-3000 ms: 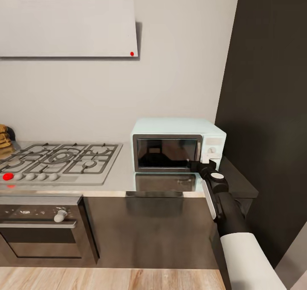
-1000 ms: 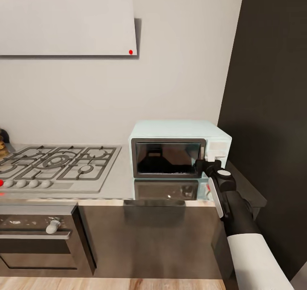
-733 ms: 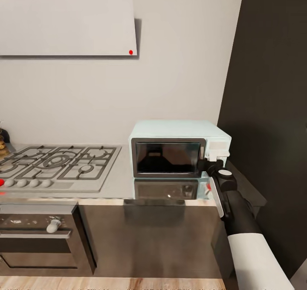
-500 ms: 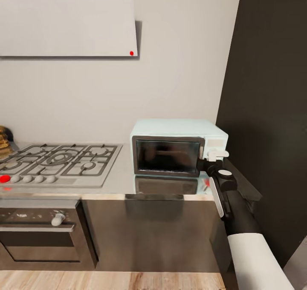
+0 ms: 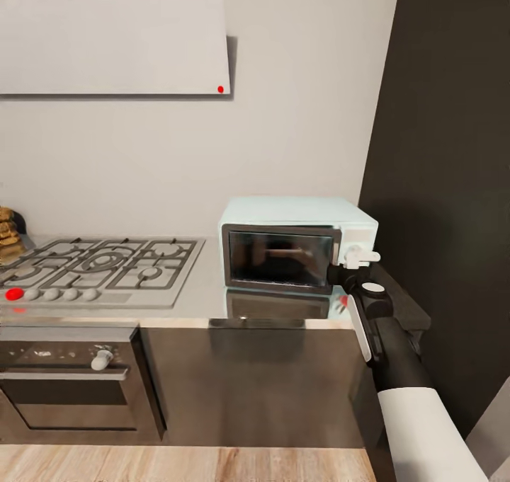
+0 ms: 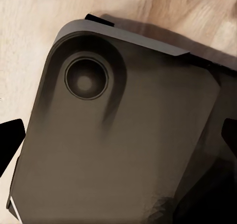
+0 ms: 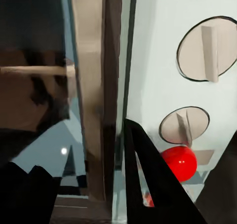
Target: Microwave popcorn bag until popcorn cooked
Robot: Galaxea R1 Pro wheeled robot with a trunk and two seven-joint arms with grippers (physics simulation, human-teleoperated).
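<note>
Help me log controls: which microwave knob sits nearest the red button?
The smaller knob, directly beside the red button on the microwave panel; the larger knob sits farther off.

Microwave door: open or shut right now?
Barely open. In the right wrist view a gap shows between the door edge and the microwave panel, with a finger of the right end effector at that edge.

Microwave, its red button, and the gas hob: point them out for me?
microwave (image 5: 294,214): head view, pale top panel.
red button (image 7: 178,163): right wrist view, its rounded face.
gas hob (image 5: 99,262): head view, centre burner grate.
</note>
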